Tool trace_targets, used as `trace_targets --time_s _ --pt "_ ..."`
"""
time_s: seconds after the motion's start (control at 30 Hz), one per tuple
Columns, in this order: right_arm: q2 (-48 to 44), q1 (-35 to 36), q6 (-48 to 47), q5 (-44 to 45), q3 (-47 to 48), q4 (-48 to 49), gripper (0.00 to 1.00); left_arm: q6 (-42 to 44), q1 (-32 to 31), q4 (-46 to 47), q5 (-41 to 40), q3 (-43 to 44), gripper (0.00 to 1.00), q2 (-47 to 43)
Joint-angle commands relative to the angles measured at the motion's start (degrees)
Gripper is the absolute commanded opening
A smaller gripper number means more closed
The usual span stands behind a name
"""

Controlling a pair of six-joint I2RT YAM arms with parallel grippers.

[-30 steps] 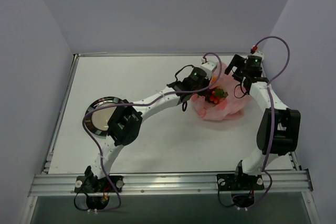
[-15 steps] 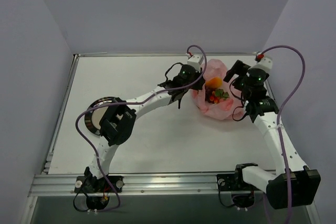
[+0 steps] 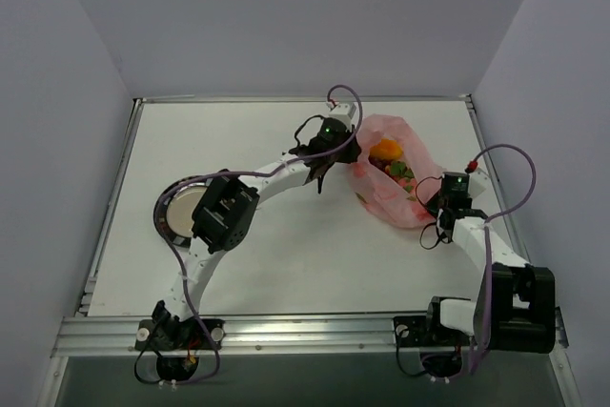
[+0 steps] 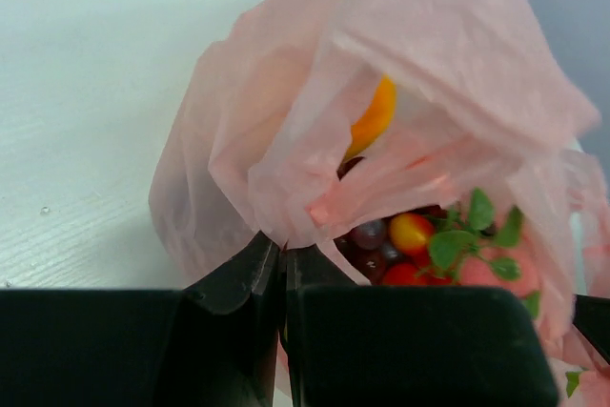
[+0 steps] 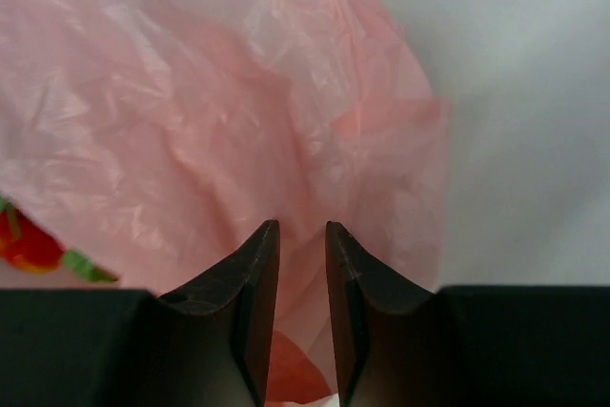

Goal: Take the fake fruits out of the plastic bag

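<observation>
The plastic bag (image 3: 416,199), thin, crinkled and translucent pink, lies stretched slantwise right of the bench's centre, its mouth open upward. Inside are the fake fruits: a yellow-orange oval one (image 3: 386,150) at the far end, and nearer, small red, dark and green-leaved pieces (image 4: 419,235).

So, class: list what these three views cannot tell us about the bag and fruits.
Fruit count: plastic bag folds cover most fake fruits in left wrist; top view too small.
Right gripper: film fills its finger gap; actual grip unclear.
Plate: left arm covers right part, top view.
</observation>
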Motion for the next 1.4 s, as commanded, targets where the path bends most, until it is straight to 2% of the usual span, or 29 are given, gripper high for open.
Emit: trace_targets --time_s 0.0,0.17,0.2,0.23,0.3,0.33,0.43,0.47,0.53,0.63,0.67,0.73,0.77,0.9,1.03,1.1,1.27,1.37 --pt "4.27 -1.56 1.99 -4.55 -2.47 7.07 0.22 -3.19 1.83 1.28 0.98 4.14 0.02 2.90" --pt "3.06 -1.48 2.87 -5.34 -5.47 10.32 0.16 -3.28 2.18 5.23 2.56 1.07 0.02 2.13" --pt "2.88 -1.48 2.78 -5.60 -5.99 10.50 0.16 -3.37 2.35 6.11 3.09 -1.02 0.06 1.16" --pt "2.70 -1.48 2.61 -5.95 -6.17 10.59 0.16 -3.37 2.36 8.47 3.53 -2.70 0.14 0.11" --pt "1.48 -1.39 2.34 -6.48 -6.35 10.68 0.16 -3.46 2.44 10.85 3.88 -8.56 0.37 -5.05" --pt "0.95 -1.30 2.34 -6.57 -6.79 10.77 0.17 -3.37 2.44 12.61 3.89 -10.60 0.60 -6.91" --pt "-1.34 -1.21 2.34 -6.14 -7.23 10.68 0.18 -2.67 2.18 12.28 3.89 -17.55 0.78 -15.44" --pt "-2.21 -1.21 2.25 -5.96 -7.32 10.77 0.18 -2.24 2.09 11.49 3.63 -18.96 0.79 -19.55" --pt "-2.66 -1.21 2.34 -5.78 -7.41 10.77 0.18 -1.18 0.96 9.04 2.57 -23.25 0.79 -23.52" --pt "-3.54 -1.04 2.60 -6.48 -8.11 11.29 0.18 0.84 -1.59 5.96 0.82 -26.87 0.63 -30.03" --pt "-3.97 -1.04 2.69 -6.66 -8.72 11.38 0.18 1.80 -4.21 4.90 0.46 -27.23 0.55 -31.53" --pt "-4.50 -0.95 2.95 -7.10 -9.34 11.56 0.18 3.92 -6.95 0.79 0.63 -25.75 0.51 -31.45" --pt "-5.03 -0.95 2.96 -7.01 -9.69 11.73 0.18 4.44 -9.57 -0.11 0.64 -23.57 0.49 -30.50" --pt "-6.26 -0.95 3.04 -7.10 -10.74 11.64 0.18 5.94 -13.71 -1.96 0.03 -16.71 0.41 -26.02" --pt "-6.88 -1.04 3.13 -7.19 -11.36 11.91 0.18 6.12 -14.61 -4.43 -2.87 -8.00 0.30 -19.16" --pt "-6.88 -1.04 3.22 -7.45 -11.62 12.35 0.18 5.07 -14.00 -5.39 -7.07 -3.36 0.26 -14.51" --pt "-6.09 -0.86 3.22 -7.63 -11.89 13.40 0.18 2.95 -12.32 -5.66 -13.59 5.18 0.26 -4.67" --pt "-5.91 -0.77 3.13 -7.63 -12.06 13.75 0.18 4.10 -11.88 -8.29 -18.52 10.37 0.31 0.60"
